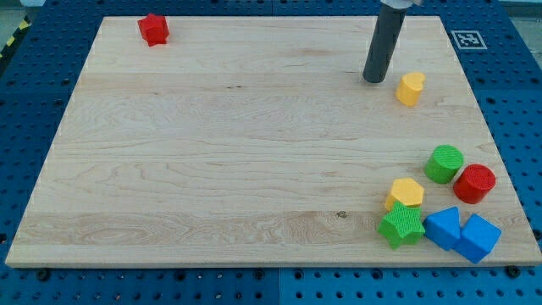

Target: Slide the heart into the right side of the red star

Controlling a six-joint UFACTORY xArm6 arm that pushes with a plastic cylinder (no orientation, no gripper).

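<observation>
The yellow heart (pixel 411 88) lies near the view's top right of the wooden board (pixel 212 152). The red star (pixel 154 29) sits far off at the view's top left corner. My tip (pixel 373 80) stands on the board just left of the heart, a small gap apart from it. The rod rises from the tip toward the view's top edge.
A cluster sits at the view's bottom right: a green cylinder (pixel 444 163), a red cylinder (pixel 474 183), a yellow hexagon-like block (pixel 406 192), a green star (pixel 400 224) and two blue blocks (pixel 443 227) (pixel 478 237). A marker tag (pixel 466 39) lies past the board's top right corner.
</observation>
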